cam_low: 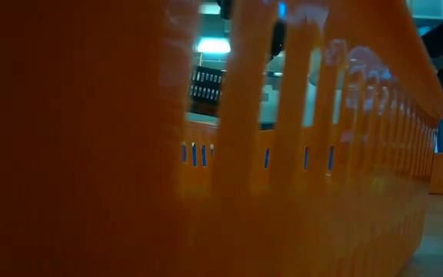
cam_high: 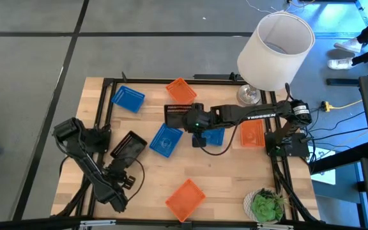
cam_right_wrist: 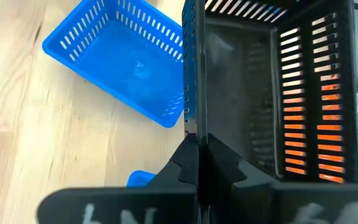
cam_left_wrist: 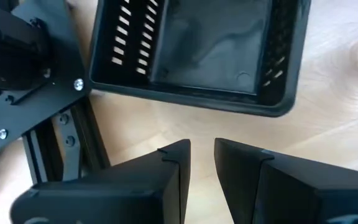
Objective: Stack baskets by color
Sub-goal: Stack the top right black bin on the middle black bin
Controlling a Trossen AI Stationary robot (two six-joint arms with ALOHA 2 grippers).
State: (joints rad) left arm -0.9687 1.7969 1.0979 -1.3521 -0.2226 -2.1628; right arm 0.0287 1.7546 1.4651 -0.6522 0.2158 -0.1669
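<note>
Two black baskets are in play. One black basket (cam_high: 179,116) is at the far middle of the table, with my right gripper (cam_right_wrist: 196,140) shut on it; an orange basket (cam_high: 181,91) shows through its slots. The other black basket (cam_left_wrist: 197,50) rests bottom-down on the table at the left, just ahead of my left gripper (cam_left_wrist: 202,155). That gripper is open, tips slanting down and nothing between them. Loose blue baskets (cam_high: 128,98), (cam_high: 166,139) and orange baskets (cam_high: 252,133), (cam_high: 185,198) lie around. My right gripper pinches one side wall of the black basket at its rim (cam_right_wrist: 194,121), with one finger inside the basket and one outside. The fingers slant down from the table's right side. The basket stays open side up and seems lifted clear of the table.
A white lampshade (cam_high: 276,41) stands at the far right and a green plant (cam_high: 266,206) at the near right corner. A third blue basket (cam_high: 214,135) lies under my right arm. The near orange basket's wall (cam_low: 129,154) fills the low view. A black frame rail (cam_left_wrist: 55,143) runs beside my left gripper.
</note>
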